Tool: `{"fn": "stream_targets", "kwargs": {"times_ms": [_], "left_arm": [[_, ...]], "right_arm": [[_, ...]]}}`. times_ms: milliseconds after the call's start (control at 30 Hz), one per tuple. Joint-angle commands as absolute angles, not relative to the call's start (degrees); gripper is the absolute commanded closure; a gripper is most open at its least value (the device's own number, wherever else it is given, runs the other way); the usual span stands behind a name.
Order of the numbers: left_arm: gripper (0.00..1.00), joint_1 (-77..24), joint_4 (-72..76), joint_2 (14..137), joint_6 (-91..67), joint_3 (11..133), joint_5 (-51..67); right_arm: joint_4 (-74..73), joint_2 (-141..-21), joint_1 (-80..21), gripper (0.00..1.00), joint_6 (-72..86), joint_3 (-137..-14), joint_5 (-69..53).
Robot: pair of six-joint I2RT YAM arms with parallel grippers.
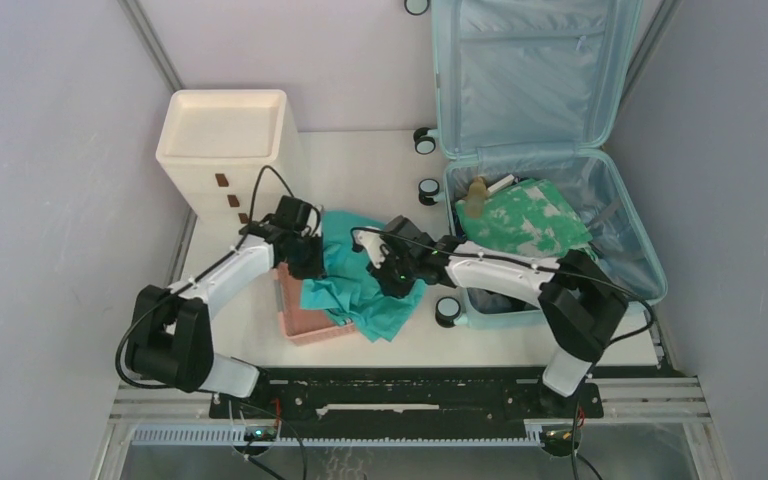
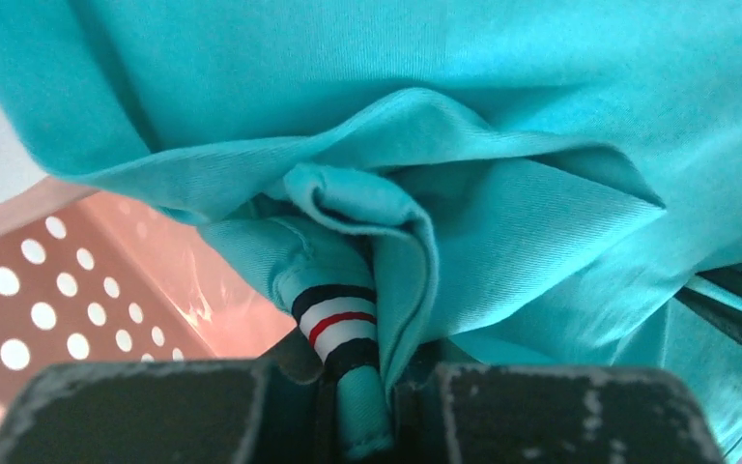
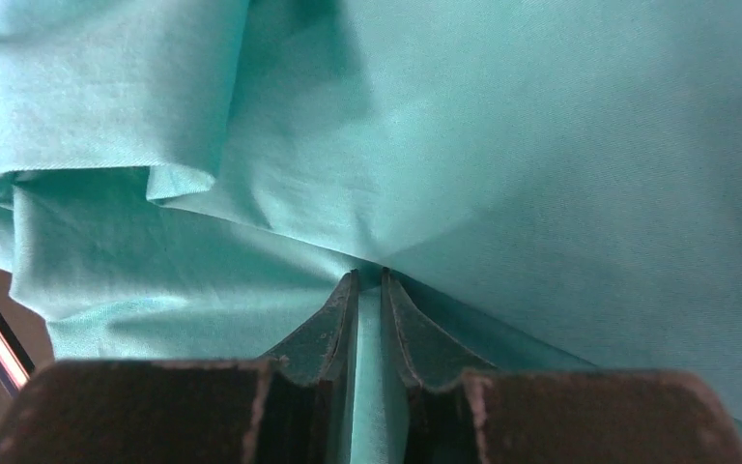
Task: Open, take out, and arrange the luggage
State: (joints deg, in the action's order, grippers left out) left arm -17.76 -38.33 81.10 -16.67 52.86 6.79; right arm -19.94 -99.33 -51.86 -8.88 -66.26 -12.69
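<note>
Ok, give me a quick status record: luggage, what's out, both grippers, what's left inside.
luggage: open, lid up at the back
teal garment: out, hanging over pink basket
left gripper: shut on teal garment, at its striped trim
right gripper: shut on teal garment
left inside: green patterned cloth

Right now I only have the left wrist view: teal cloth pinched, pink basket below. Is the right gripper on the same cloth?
Observer: Yes. The right gripper is shut on a fold of the teal garment.
Operator: Suitcase open?
Observer: Yes. The luggage has its lid up, and a green patterned cloth lies inside.
Operator: Where's the basket?
Observer: The pink basket sits between the arms, nearer their bases than the white drawer cabinet. The garment is draped over it.
</note>
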Motion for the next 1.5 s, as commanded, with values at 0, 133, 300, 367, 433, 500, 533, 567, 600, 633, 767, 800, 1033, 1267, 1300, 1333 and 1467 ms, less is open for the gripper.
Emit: {"fn": "stream_targets", "kwargs": {"times_ms": [0,133,300,367,433,500,533,567,600,633,767,800,1033,1267,1300,1333,1467], "left_arm": [[1.0,-21.14,-33.38,80.81,-20.1,51.12,11.81],[1.0,-21.27,-32.96,76.78,-21.2,50.19,9.36],[1.0,-21.27,-33.36,68.67,-22.06,48.88,8.82],[1.0,-21.27,-33.52,65.24,-22.25,48.49,8.24],[1.0,-21.14,-34.63,63.73,-22.01,48.38,6.32],[1.0,-20.74,-35.56,64.35,-21.45,48.03,4.41],[1.0,-20.29,-36.12,65.51,-21.18,47.86,4.24],[0.99,-19.89,-36.54,66.92,-20.78,47.73,4.18],[0.99,-19.6,-36.64,68.46,-20.54,47.54,3.8],[0.99,-19.4,-36.69,69.88,-20.49,47.28,2.56],[0.99,-17.91,-36.63,74.78,-20.37,46.88,-5.07],[0.97,-17.47,-36.52,75.28,-20.34,46.87,-6.18],[0.7,-16.35,-34.86,73.05,-20.49,49.47,-8.08],[0.26,-16.3,-30.93,56.52,-19.64,46.35,-13.0],[0.19,-16.22,-30.75,54.2,-19.91,45.44,-14.47],[0.14,-15.88,-30.45,52.33,-20.25,44.39,-15.61],[0.09,-13.14,-27.6,48.0,-22.78,39.71,-13.99]], "right_arm": [[-25.5,-92.4,-50.35,0.79,-13.72,-63.57,-11.71],[-26.07,-87.97,-50.31,0.73,-14.68,-63.5,-20.0],[-24.85,-84.45,-51.4,0.6,-13.55,-65.86,-30.59],[-24.01,-84.21,-51.37,0.58,-12.05,-67.24,-32.82],[-23.03,-84.74,-51.1,0.57,-10.41,-68.35,-33.09],[-21.81,-86.59,-50.75,0.57,-8.5,-69.03,-28.76],[-20.77,-87.87,-50.41,0.57,-7.51,-69.21,-26.23],[-19.5,-89.33,-49.99,0.58,-6.14,-69.24,-23.11],[-17.94,-91.22,-49.14,0.58,-4.82,-69.18,-20.5],[-16.29,-93.24,-48.32,0.59,-3.47,-69.2,-18.71],[-15.34,-102.32,-48.04,0.63,-1.63,-71.93,-13.22],[-16.41,-104.14,-48.48,0.64,-1.67,-72.81,-12.63],[-18.33,-107.63,-50.31,0.67,-0.93,-73.09,-17.28],[-19.38,-102.69,-47.95,0.65,-0.31,-73.08,-32.23],[-19.64,-101.41,-47.16,0.64,-0.69,-73.06,-33.34],[-19.99,-100.23,-46.42,0.63,-1.48,-73.04,-34.67],[-22.04,-95.66,-43.25,0.6,-7.31,-73.18,-41.2]]}}
